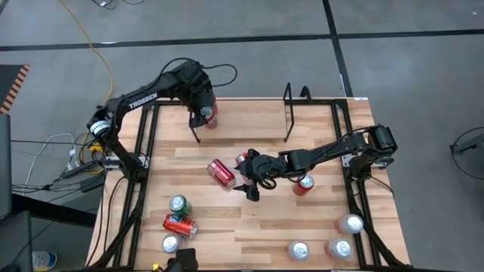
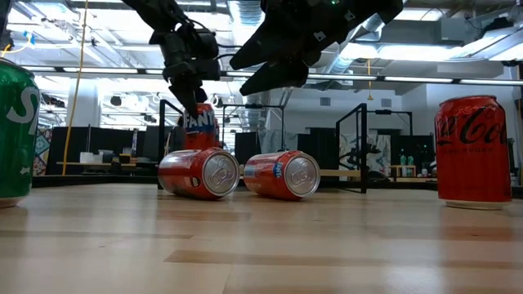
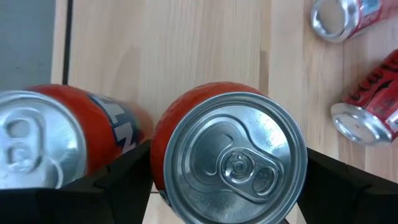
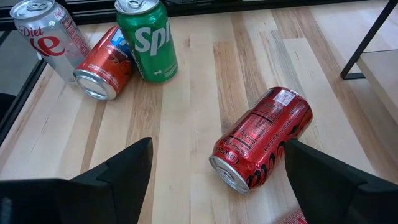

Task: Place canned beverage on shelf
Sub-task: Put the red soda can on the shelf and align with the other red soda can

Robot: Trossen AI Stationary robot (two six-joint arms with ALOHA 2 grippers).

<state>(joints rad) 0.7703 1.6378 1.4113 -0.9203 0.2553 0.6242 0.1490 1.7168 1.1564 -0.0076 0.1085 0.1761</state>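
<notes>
Shelf (image 1: 246, 113), a low rack of thin black rods with two upright end loops, stands at the far edge of the wooden counter (image 1: 249, 234), and everything else is placed from it. At the shelf's left end loop the left hand (image 1: 206, 115) is clamped on an upright orange can (image 1: 210, 115); the left wrist view shows a dark finger on each side of that can's body and a second orange can (image 3: 56, 134) just beside it. The right hand (image 1: 250, 181) hangs above the counter on the near side of the shelf, roughly level with its middle, its fingers spread apart and gripping nothing. A red can (image 1: 221, 173) lies on its side just beside that hand, on the left-arm side, and another red can (image 1: 241, 159) lies partly under the hand. An upright red can (image 1: 304, 183) stands nearer the shelf's right end, beneath the right arm. Well away from the shelf, at the counter's near left corner, stand a green can (image 1: 178, 205) and a silver can (image 1: 170, 243) with an orange-red can (image 1: 180, 224) lying between them.
</notes>
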